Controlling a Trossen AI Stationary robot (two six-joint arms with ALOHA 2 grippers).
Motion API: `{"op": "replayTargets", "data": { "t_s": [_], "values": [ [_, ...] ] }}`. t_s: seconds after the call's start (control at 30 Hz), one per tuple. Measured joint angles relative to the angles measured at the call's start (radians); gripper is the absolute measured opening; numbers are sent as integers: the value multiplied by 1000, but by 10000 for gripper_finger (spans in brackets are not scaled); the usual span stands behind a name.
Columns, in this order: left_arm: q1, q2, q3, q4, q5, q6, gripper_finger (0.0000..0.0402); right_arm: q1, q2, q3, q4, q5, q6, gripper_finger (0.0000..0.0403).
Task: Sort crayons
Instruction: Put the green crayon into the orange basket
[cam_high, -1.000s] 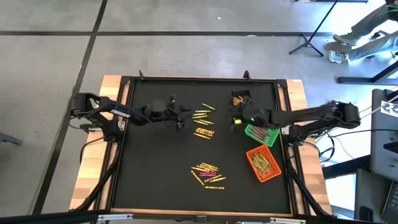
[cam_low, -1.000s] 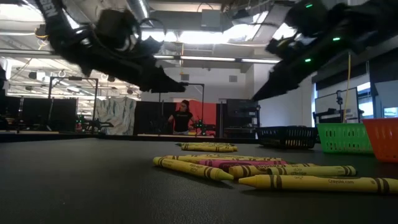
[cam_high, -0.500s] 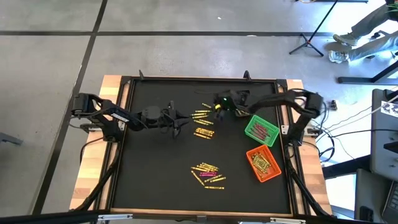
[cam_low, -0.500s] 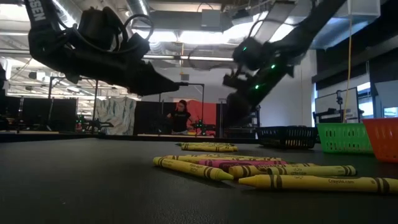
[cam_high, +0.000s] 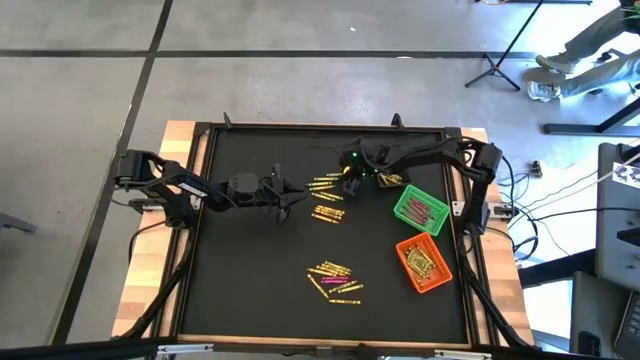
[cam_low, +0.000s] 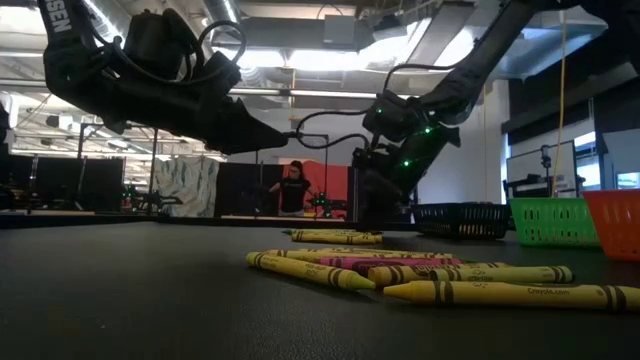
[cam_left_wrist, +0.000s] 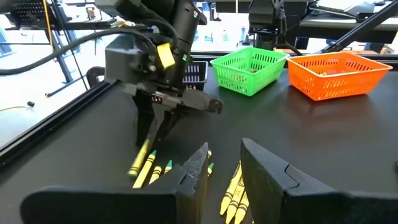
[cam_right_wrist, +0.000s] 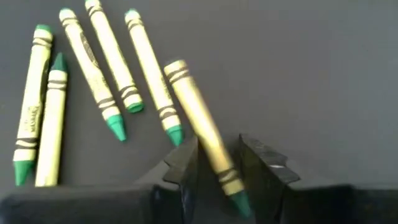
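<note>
Crayons (cam_low: 505, 293): wrapper print partly readable. Green bin (cam_high: 419, 209), orange bin (cam_high: 423, 263) held crayons, tabletop's right edge. Right gripper (cam_right_wrist: 214, 163) fingers gripped a green crayon (cam_right_wrist: 202, 142); left gripper (cam_left_wrist: 219, 167) fingers narrowly apart, empty.

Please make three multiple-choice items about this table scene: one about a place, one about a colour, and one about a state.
1. Where is the right gripper?
A. Over the orange bin
B. At the far cluster of crayons
C. Off the table

2. What colour is the bin between the black bin and the orange bin?
A. Green
B. Blue
C. White

3. What is between the right gripper's fingers?
A. Nothing
B. A bin
C. A yellow-wrapped crayon

Answers: 1 B, the high view shows it down at the far cluster of crayons. 2 A, it is green. 3 C, the right wrist view shows the crayon between them.
</note>
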Motion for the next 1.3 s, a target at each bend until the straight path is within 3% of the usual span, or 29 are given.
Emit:
{"op": "replayTargets", "data": {
  "t_s": [0.33, 0.53, 0.7, 0.9, 1.3],
  "values": [
    [0, 0, 0, 0, 0, 0, 79, -1, -2, 1, -24, 3, -54, 104],
    [0, 0, 0, 0, 5, -3, 79, -1, -5, 4, -69, 0, -66, 55],
    [0, 0, 0, 2, 97, -8, 79, -1, -7, 4, -86, 3, -89, 9],
    [0, 0, 0, 47, 132, -8, 79, 1, -19, 1, -87, 19, -87, 25],
    [0, 0, 0, 61, 112, 52, 79, 123, -283, -3, -335, 57, -38, 13]
  ]
}}
